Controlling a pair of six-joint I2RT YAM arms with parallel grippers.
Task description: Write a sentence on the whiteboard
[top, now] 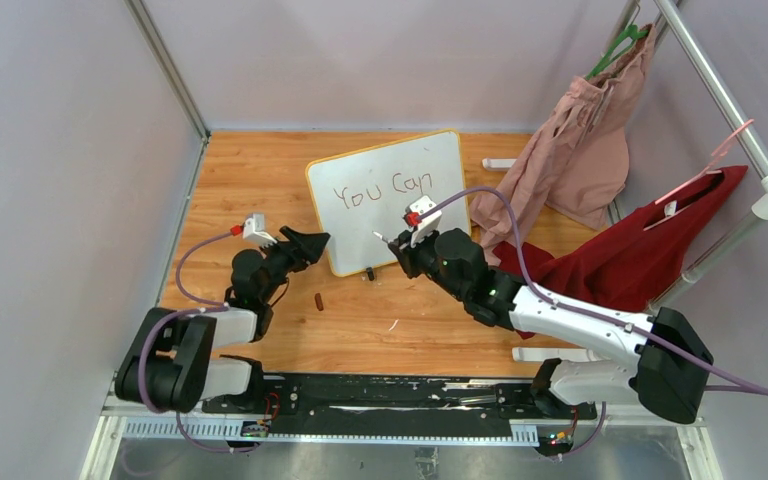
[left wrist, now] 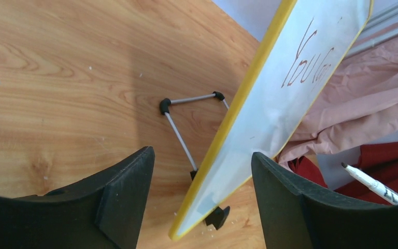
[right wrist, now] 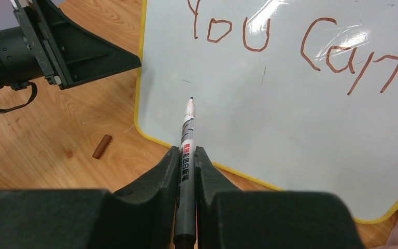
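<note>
The whiteboard (top: pixel 390 205), white with a yellow frame, stands tilted on the wooden table. The sentence (top: pixel 380 188) reads "You Can" in reddish-brown on its upper part; the area below is blank. It also shows in the right wrist view (right wrist: pixel 290 41). My right gripper (top: pixel 400 248) is shut on a grey marker (right wrist: pixel 186 155). The marker's tip is held several centimetres in front of the blank lower-left area of the board (right wrist: pixel 290 129). My left gripper (top: pixel 316 240) is open. The board's left edge stands at its jaws (left wrist: pixel 202 171), above the lower corner, touching neither.
A brown marker cap (top: pixel 319 301) lies on the table left of the board. A wire stand (left wrist: pixel 186 129) props the board from behind. A pink garment (top: pixel 580 140) and a red one (top: pixel 640 250) hang at the right on a rack pole (top: pixel 720 90).
</note>
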